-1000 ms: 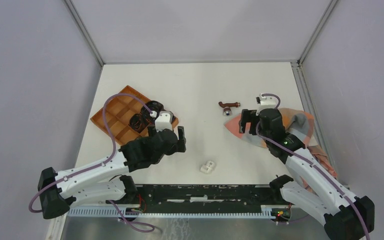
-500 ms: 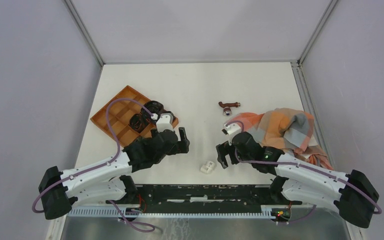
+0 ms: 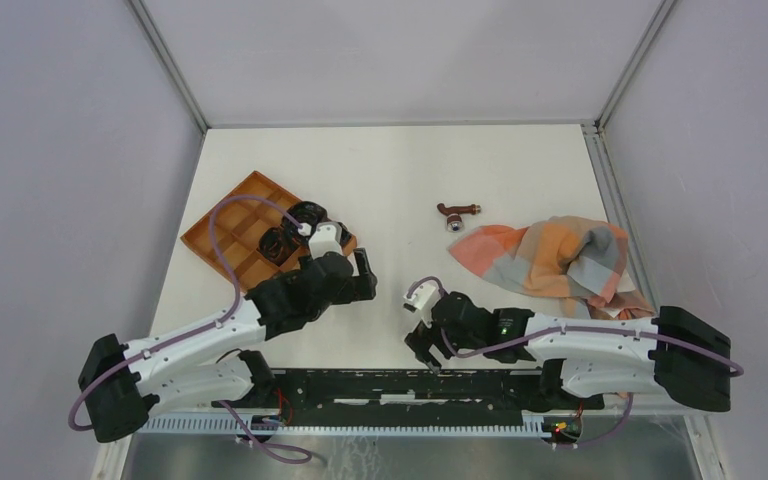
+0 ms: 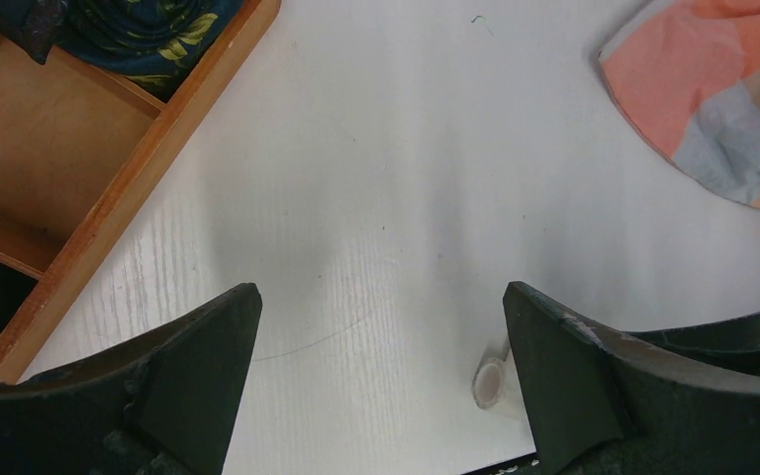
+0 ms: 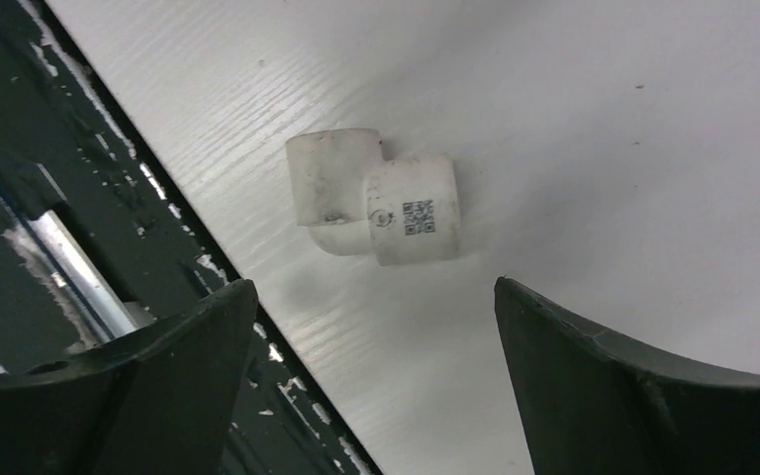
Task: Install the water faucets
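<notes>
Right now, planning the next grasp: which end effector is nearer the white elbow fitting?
Right. The right end effector hangs open over the white elbow fitting; the left end effector is apart, to its left near the tray.

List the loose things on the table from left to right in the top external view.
compartment tray → water faucet → checked cloth

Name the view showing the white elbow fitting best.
Right wrist: the white elbow fitting lies whole, its printed code showing. Left wrist catches only one round end; from the top external, the right gripper covers it.
</notes>
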### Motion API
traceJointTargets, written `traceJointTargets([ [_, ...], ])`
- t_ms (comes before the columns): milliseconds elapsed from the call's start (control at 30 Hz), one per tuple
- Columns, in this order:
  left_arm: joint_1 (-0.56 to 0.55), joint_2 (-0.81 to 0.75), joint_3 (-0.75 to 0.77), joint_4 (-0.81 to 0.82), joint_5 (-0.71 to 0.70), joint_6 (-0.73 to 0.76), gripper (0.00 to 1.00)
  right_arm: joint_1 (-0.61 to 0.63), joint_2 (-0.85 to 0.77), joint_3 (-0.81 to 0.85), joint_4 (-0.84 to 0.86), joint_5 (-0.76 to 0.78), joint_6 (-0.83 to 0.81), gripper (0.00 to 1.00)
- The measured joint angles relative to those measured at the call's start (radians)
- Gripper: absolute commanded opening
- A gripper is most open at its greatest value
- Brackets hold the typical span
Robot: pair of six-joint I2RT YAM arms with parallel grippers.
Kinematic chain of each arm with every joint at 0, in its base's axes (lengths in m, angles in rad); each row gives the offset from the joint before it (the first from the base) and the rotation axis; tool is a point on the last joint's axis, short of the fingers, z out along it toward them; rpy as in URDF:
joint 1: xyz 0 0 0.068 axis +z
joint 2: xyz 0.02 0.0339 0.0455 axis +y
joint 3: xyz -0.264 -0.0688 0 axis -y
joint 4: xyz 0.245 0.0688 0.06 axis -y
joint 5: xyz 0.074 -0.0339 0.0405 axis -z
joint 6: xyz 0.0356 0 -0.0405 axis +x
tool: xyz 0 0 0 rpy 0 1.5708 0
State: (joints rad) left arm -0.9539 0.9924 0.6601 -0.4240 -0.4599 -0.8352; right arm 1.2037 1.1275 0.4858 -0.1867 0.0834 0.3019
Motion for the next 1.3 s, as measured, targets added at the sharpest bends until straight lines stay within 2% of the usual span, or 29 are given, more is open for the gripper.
traceJointTargets([
  [133,0.013,-0.031,0.0,0.0,0.004,-0.012,1.0,0.001,0.021,0.002,0.008,0.054,-0.047,0.95],
  [267,0.035,-0.056,-0.002,0.001,0.024,-0.018,1.0,0.001,0.074,0.026,0.023,0.073,-0.093,0.88],
  [433,0.111,-0.041,-0.006,0.0,0.087,-0.017,1.0,0.001,0.142,0.039,0.062,0.056,-0.171,0.86],
  [600,0.228,0.001,-0.006,-0.006,0.184,-0.003,1.0,0.001,0.162,0.042,0.092,0.046,-0.246,0.72],
  [767,0.281,-0.004,-0.006,-0.007,0.248,0.013,1.0,0.001,0.203,0.043,0.12,0.032,-0.264,0.69],
  [833,0.299,0.002,-0.005,-0.008,0.272,0.023,1.0,0.001,0.203,0.043,0.127,0.029,-0.266,0.64],
  [1000,0.33,0.05,0.02,-0.007,0.345,0.072,1.0,0.0,0.198,0.033,0.17,0.028,-0.26,0.48],
  [1300,0.43,0.175,0.093,0.032,0.669,0.171,1.0,-0.062,0.127,-0.039,0.262,-0.006,-0.219,0.39],
])
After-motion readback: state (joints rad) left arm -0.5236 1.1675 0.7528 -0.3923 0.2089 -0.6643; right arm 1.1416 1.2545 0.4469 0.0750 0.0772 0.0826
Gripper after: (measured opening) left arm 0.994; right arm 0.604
